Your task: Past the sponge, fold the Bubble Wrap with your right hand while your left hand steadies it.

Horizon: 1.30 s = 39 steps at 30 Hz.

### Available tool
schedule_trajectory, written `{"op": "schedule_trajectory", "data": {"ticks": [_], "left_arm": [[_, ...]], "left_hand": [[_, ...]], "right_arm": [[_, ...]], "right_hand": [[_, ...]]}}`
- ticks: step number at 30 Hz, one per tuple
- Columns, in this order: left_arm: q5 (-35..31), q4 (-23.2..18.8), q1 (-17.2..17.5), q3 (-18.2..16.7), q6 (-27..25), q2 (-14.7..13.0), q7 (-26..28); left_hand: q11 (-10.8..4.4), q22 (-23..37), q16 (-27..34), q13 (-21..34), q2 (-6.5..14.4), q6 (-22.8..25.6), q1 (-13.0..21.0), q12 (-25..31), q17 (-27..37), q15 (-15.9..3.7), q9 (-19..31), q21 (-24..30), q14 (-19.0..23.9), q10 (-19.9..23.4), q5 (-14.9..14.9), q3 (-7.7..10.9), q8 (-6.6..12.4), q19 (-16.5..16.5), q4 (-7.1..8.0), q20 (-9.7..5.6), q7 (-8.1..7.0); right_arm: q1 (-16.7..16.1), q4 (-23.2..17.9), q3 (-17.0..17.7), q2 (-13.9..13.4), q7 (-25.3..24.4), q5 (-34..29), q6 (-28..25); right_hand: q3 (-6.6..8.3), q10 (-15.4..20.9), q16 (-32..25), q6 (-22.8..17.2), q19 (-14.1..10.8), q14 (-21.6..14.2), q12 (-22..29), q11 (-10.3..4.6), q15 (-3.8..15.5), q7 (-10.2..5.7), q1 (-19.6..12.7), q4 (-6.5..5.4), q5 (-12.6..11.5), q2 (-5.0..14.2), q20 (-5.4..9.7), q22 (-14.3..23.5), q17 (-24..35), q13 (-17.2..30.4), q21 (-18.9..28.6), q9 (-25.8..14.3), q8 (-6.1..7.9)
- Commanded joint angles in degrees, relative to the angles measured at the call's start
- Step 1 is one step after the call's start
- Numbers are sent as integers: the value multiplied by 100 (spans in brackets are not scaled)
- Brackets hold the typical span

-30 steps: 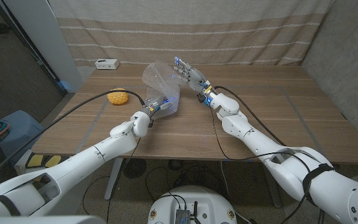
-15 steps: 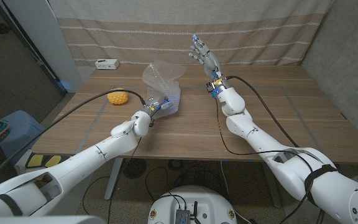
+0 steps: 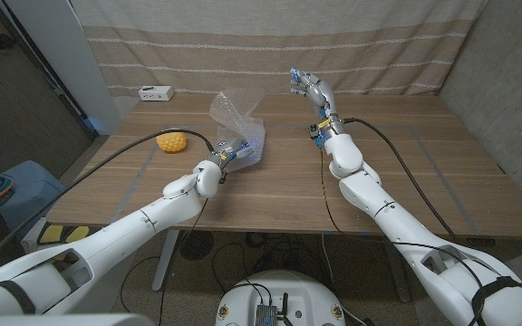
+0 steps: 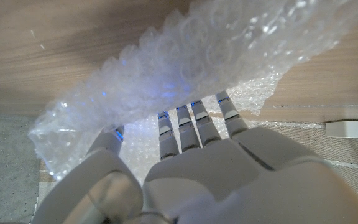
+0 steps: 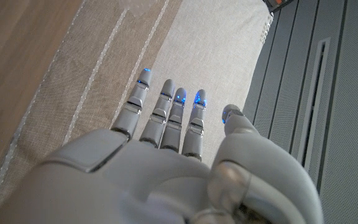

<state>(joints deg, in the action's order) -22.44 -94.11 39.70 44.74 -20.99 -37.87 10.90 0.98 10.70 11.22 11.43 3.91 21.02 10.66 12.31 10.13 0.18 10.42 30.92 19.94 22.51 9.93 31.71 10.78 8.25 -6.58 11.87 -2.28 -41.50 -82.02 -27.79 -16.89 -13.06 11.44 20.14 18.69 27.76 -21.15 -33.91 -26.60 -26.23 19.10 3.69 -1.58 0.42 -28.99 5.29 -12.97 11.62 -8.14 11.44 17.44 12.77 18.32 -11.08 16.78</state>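
- the bubble wrap [image 3: 236, 119] sits on the wooden worktop [image 3: 406, 172] toward its far side, left of the middle, crumpled and standing up in a loose hump rather than lying flat.
- the left hand [image 3: 232, 151] is at the near edge of the wrap, with its fingers [image 4: 191, 118] reaching into the plastic; in the left wrist view they lie close side by side with their tips tucked under a raised fold of the wrap, touching it.
- i cannot tell whether the left hand actually pinches the wrap or only presses against it.
- the right hand [image 3: 310, 88] is raised above the far part of the worktop, well apart from the wrap and to its right, holding nothing.
- in the right wrist view its fingers [image 5: 166, 106] are partly bent and slightly apart, pointing toward the striped curtain [image 3: 352, 45] behind the worktop.
- a yellow sponge [image 3: 171, 141] lies on the worktop to the left of the wrap, near it but not touching.
- a white power strip [image 3: 155, 91] rests at the far left edge of the worktop.
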Motion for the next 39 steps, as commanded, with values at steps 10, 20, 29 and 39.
{"op": "schedule_trajectory", "data": {"ticks": [10, 20, 29, 39], "left_arm": [[-636, -1204, 431, -310, -892, -244, 498], [-1049, -2245, 811, -270, -1802, -697, -99], [-1112, -3129, 1319, -460, -1837, -1138, -279], [-1298, -3857, 2312, -986, -1413, -1446, 624]], "left_hand": [[-99, -6, -1, -4, 88, 357, 324, 39, -12, -67, 2, -42, 136, 193, 86, 193, 100, 141, -209, 13, 45], [-110, -1, 3, -4, 57, 668, 388, 67, -10, -53, 6, -85, 199, 310, 83, 226, 162, 151, -249, -9, 124], [-111, 18, 169, -3, 54, 1335, 291, 221, 13, -123, 22, -44, 909, 945, 65, 246, 236, 520, -164, -67, 332], [-4, 86, 661, 156, 351, 2956, 377, 650, 196, -194, 132, 222, 2603, 2585, 211, 442, 565, 1387, -188, -453, 730]], "right_arm": [[255, -447, -490, -532, 61, 53, -1348], [353, -341, -582, -521, 80, 56, -1336], [315, -406, -606, -539, 30, 41, -1303], [231, -517, -622, -549, -24, 2, -1207]], "right_hand": [[155, 244, 33, -236, 25, -45, 22, 90, -48, 69, 68, -138, -36, -67, -16, -1, -9, -15, -13, -1, 59], [186, 250, 49, -249, 33, -64, 8, 99, -58, 71, 79, -144, -34, -97, -24, -4, -26, -20, -17, 1, 48], [222, 245, 74, -255, 38, -73, -14, 100, -56, 72, 85, -141, -30, -132, -27, -8, -48, -27, -21, 4, 31], [267, 261, 81, -264, 35, -110, -28, 95, -54, 70, 71, -122, -29, -150, -34, -11, -61, -33, -21, 6, 15]]}}
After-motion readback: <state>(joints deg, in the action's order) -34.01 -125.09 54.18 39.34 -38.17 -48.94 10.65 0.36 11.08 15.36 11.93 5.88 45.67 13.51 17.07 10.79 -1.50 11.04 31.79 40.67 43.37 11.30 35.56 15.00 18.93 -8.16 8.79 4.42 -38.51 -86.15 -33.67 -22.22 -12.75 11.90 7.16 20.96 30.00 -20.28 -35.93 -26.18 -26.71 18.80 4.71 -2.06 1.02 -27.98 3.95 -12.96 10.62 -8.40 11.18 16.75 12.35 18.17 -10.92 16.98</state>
